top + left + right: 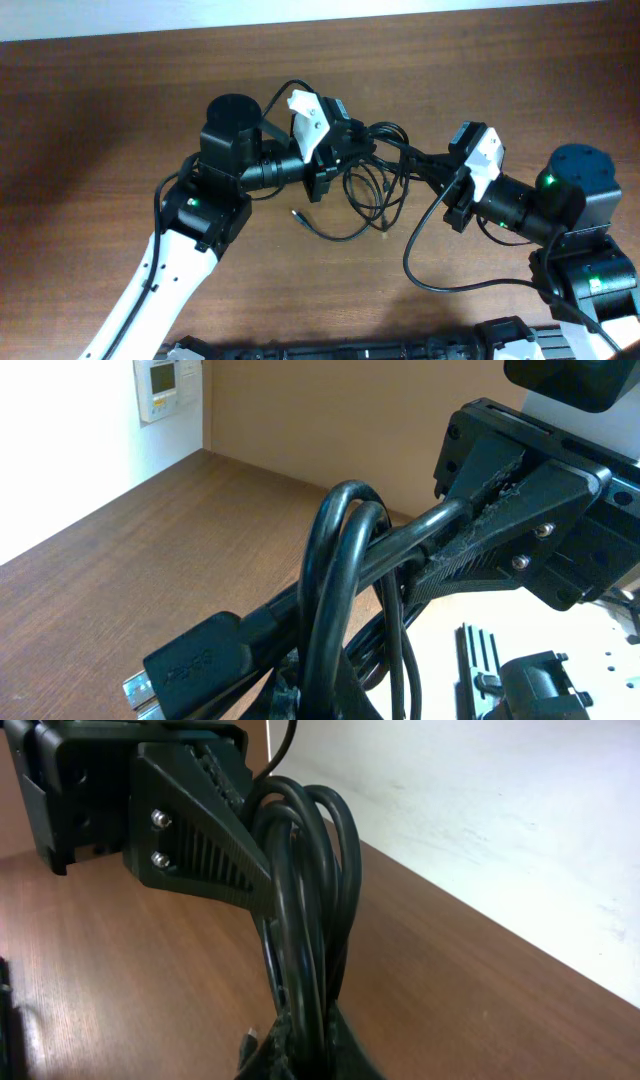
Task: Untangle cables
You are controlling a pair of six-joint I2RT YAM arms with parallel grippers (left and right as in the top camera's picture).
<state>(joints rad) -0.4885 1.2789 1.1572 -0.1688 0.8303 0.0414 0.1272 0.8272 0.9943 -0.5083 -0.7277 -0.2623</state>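
While the cables (372, 190) bunch between them, left claw (432, 545) pinches loops and right claw (262, 882) pinches a cable near its plug end.

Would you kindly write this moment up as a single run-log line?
task: untangle cables | left hand: shut on cables | right hand: shut on cables | state: tangled between both hands

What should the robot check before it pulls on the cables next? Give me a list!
1. Left claw shut on the cables: ok.
2. Right claw shut on the cables: ok.
3. Cables untangled: not ok, loops are bunched between the claws.
4. One plug end lying free on the table: ok.
5. Which single cord each claw pinches: cannot tell.
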